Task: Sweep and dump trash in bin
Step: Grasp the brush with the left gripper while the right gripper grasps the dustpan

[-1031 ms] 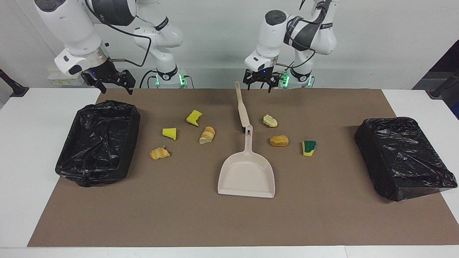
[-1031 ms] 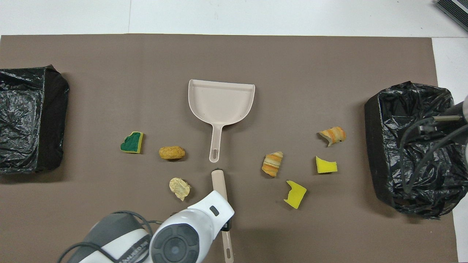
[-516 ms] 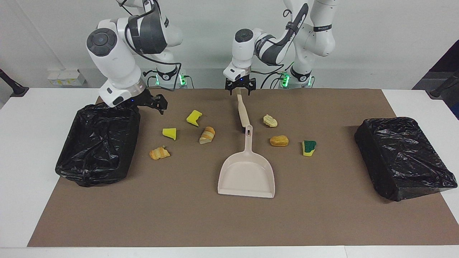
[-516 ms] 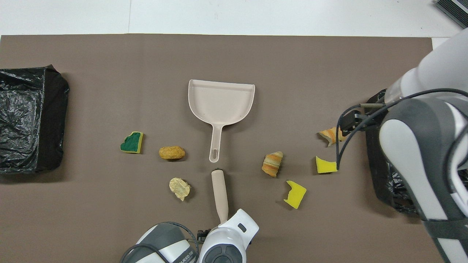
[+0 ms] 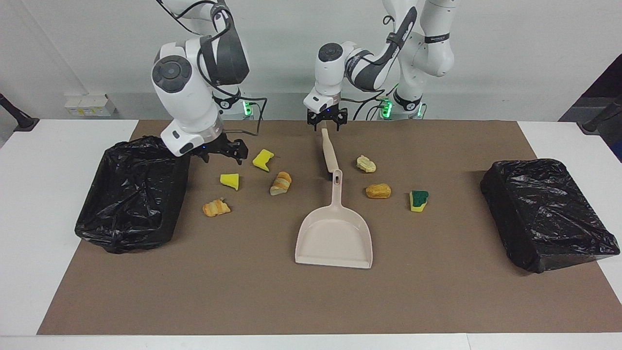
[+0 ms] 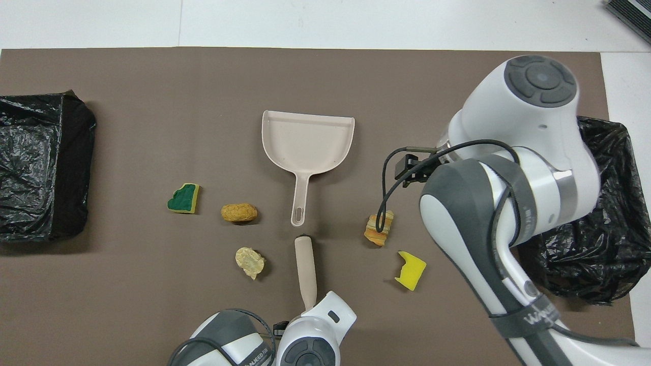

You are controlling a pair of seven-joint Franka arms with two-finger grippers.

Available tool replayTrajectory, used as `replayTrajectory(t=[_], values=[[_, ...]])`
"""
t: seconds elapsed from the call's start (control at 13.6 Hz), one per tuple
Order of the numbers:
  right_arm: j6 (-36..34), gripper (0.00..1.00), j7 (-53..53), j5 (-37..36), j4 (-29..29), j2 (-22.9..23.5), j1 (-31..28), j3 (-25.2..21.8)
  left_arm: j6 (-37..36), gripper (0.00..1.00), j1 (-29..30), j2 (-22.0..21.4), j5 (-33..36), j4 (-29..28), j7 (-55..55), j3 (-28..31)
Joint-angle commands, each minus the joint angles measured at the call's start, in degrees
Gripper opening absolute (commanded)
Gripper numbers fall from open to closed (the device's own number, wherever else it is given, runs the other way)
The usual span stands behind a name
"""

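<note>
Several trash scraps lie on the brown mat: a yellow chunk [image 5: 263,160], a yellow wedge [image 5: 230,181], a striped bread lump [image 5: 281,183] [image 6: 379,229], an orange lump [image 5: 216,208], a pale lump [image 5: 366,164], a tan lump [image 5: 378,191] and a green-and-yellow sponge piece [image 5: 418,200]. The beige brush [image 5: 329,153] lies in line with the dustpan [image 5: 334,238] handle. My left gripper [image 5: 326,122] is down around the brush handle's end nearest the robots. My right gripper [image 5: 222,152] hangs open and empty over the mat, between the open bin [image 5: 131,194] and the dustpan.
A second black-bagged bin [image 5: 546,214] sits at the left arm's end of the table. In the overhead view the right arm [image 6: 508,203] covers the yellow wedge, the orange lump and part of the open bin [image 6: 600,244].
My right arm has swung from above the open bin's corner down toward the yellow scraps. My left gripper moved over the brush handle's end and has stayed there.
</note>
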Motion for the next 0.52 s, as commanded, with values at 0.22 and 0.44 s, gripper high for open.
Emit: replayTrajectory(t=[0.22, 0.44], values=[[5.55, 1.0, 13.06, 4.14, 2.52, 4.74, 7.63, -0.1, -9.14, 0.0, 3.58, -1.84, 0.82, 2.81, 0.62, 1.48], [7.92, 1.0, 18.68, 4.5, 2.61, 6.5, 9.39, -0.1, -17.08, 0.0, 11.49, -5.34, 4.52, 5.56, 10.86, 1.56]])
